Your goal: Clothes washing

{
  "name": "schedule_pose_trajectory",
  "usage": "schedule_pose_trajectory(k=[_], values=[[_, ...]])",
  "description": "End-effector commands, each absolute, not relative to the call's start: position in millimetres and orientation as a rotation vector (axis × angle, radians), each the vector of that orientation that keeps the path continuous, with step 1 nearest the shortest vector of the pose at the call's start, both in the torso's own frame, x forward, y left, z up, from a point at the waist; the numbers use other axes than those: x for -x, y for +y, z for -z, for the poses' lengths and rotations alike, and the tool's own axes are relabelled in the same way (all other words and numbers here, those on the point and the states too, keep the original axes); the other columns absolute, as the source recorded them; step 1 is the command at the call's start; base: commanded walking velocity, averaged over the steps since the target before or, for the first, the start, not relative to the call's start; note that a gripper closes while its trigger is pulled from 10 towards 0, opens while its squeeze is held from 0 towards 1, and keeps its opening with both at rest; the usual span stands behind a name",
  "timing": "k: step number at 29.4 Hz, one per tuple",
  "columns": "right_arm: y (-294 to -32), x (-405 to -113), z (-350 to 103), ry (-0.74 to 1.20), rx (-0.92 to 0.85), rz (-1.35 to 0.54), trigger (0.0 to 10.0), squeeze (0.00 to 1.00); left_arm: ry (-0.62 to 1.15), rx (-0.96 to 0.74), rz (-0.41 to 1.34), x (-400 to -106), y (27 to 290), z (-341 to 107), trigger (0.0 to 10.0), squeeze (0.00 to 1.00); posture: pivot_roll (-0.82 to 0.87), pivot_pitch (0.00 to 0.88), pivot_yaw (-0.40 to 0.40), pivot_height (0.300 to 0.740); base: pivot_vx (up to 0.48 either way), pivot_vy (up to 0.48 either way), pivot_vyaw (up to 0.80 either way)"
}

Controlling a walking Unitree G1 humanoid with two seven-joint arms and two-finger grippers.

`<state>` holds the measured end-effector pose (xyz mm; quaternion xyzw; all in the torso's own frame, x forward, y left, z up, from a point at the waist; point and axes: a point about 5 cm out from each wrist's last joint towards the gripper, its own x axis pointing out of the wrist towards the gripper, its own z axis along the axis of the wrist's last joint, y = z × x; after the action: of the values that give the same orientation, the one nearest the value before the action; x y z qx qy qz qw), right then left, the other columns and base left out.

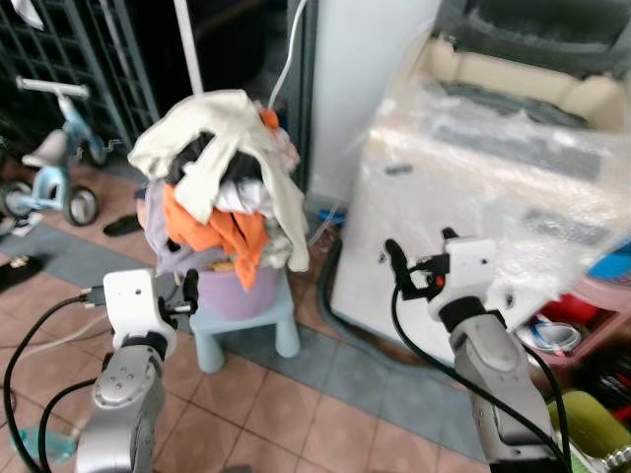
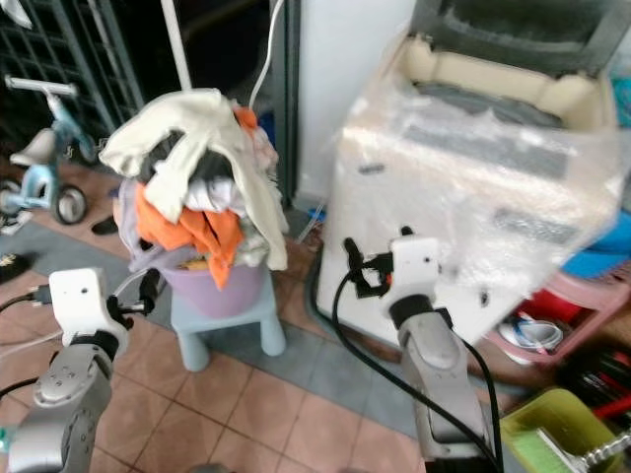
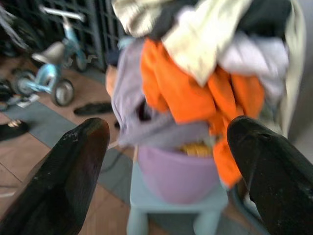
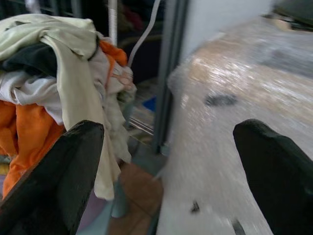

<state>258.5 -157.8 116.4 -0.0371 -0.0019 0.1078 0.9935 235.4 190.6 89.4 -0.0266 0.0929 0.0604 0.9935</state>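
A heap of clothes [image 1: 227, 177], cream, orange, white and dark, overflows a purple basin [image 1: 242, 294] on a light blue stool [image 1: 246, 330]. To its right stands a top-loading washing machine [image 1: 473, 197] wrapped in clear plastic, its lid raised. My left gripper [image 1: 185, 294] is held up just left of the basin, open and empty; in the left wrist view its fingers [image 3: 73, 166] frame the basin [image 3: 176, 174]. My right gripper [image 1: 409, 261] hovers open in front of the machine's near corner, between the machine and the clothes [image 4: 58, 73].
A child's tricycle [image 1: 49, 168] and a black shoe [image 1: 123, 225] stand at the left by a dark metal grille. A band of grey floor tiles runs under the stool. A pink basket [image 1: 577, 320] and a green container [image 1: 596, 429] crowd the floor at the right.
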Motion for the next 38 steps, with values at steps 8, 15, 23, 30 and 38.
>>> schedule_pose_trajectory(k=[8,15,23,30,38], values=[[-156.1,-253.4,-113.8,-0.003,0.110,-0.271,10.0,0.00,0.177,0.058,-0.107,-237.2,183.1,-90.6,10.0,0.00,-0.07,0.000,-0.010,0.740,0.370,0.033,0.73],[-152.1,-254.0,-113.5,-0.012,0.121,-0.299,10.0,0.00,0.166,0.041,-0.106,-238.1,183.2,-91.8,10.0,0.00,-0.07,0.000,-0.013,0.740,0.342,0.325,0.59],[-154.9,-256.0,-114.8,-0.023,0.133,-0.276,10.0,0.00,0.155,0.035,-0.082,-238.7,179.9,-93.3,10.0,0.00,-0.07,0.000,-0.012,0.740,0.435,0.071,0.00],[-151.5,-260.7,-118.2,-0.039,0.136,-0.301,10.0,0.00,0.150,0.040,-0.075,-239.9,177.9,-93.6,10.0,0.00,-0.07,0.000,-0.015,0.740,0.459,0.000,0.00],[-145.1,-280.3,-129.4,-0.078,0.144,-0.318,10.0,0.00,0.155,0.043,-0.063,-240.2,175.6,-92.8,10.0,0.00,-0.05,0.000,-0.027,0.740,0.409,0.000,0.00]])
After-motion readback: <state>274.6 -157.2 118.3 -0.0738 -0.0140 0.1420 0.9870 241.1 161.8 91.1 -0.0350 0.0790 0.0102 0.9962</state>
